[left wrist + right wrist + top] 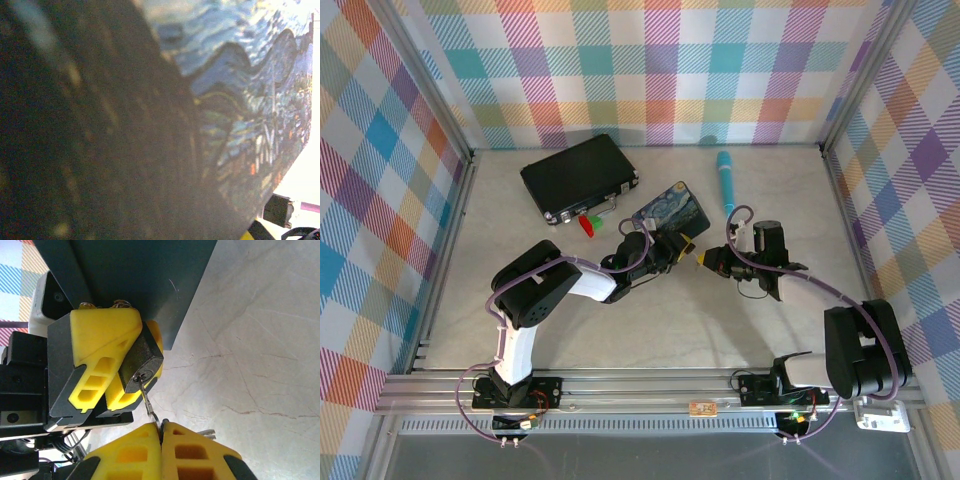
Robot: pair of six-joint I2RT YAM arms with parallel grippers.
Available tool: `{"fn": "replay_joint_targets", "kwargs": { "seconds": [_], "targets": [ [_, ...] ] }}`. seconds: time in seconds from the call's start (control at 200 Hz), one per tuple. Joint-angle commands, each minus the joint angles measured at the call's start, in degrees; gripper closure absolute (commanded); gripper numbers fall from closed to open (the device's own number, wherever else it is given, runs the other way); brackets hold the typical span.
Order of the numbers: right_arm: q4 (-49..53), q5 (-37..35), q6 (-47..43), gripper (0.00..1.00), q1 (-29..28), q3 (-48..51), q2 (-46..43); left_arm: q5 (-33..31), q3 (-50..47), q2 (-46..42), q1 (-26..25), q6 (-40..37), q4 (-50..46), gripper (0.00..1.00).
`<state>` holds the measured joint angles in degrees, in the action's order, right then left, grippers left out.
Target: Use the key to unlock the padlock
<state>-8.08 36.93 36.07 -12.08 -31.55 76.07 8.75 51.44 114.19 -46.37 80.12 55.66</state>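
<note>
Padlock [142, 365] is held off the table near the middle of the top view, just at 5 o'clock of the blue painted tin [670, 210]. The left gripper [135, 352] is clamped on its dark body from 9 o'clock in the right wrist view. The key [147, 401] enters the keyhole from 6 o'clock, its bow pinched in the closed right gripper [161, 429].

The blade looks slanted rather than square to the keyhole, and only a little of the bow sits between the pads. If the wrist turns off the lock's axis, I judge the key may twist in the fingers, bind, or bend instead of turning the cylinder. The padlock could also rotate in the left grip, since its shackle end is hidden and I cannot tell how firmly it is seated.

By count:
- one padlock
- one key in the lock, with a silvery scrap at 3 o'clock of the right fingertips that I cannot identify
- one tin
- one black case [578, 178]
- one teal pen [726, 180]
- two grippers
</note>
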Motion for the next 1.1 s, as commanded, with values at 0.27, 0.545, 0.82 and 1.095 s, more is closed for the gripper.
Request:
{"fn": "replay_joint_targets", "kwargs": {
  "seconds": [0.27, 0.545, 0.82, 1.095],
  "targets": [
    [-14.4, 13.1, 18.7, 1.0, 2.2, -3.4, 6.9, 4.5, -0.8, -1.9, -2.5, 0.1, 4.5, 1.0],
    [-15.2, 15.9, 17.4, 1.0, 3.9, -3.4, 8.5, 5.4, -1.1, -3.3, -2.5, -0.8, 3.5, 1.0],
    [4.4, 5.5, -5.1, 1.0, 2.3, -7.3, 2.1, 6.6, 1.1, -4.5, -2.6, 0.2, -3.6, 1.0],
    [9.8, -4.8, -11.8, 1.0, -4.7, -10.3, 0.4, 5.4, 2.7, -5.7, -3.5, -1.5, -8.2, 1.0]
  ]
}}
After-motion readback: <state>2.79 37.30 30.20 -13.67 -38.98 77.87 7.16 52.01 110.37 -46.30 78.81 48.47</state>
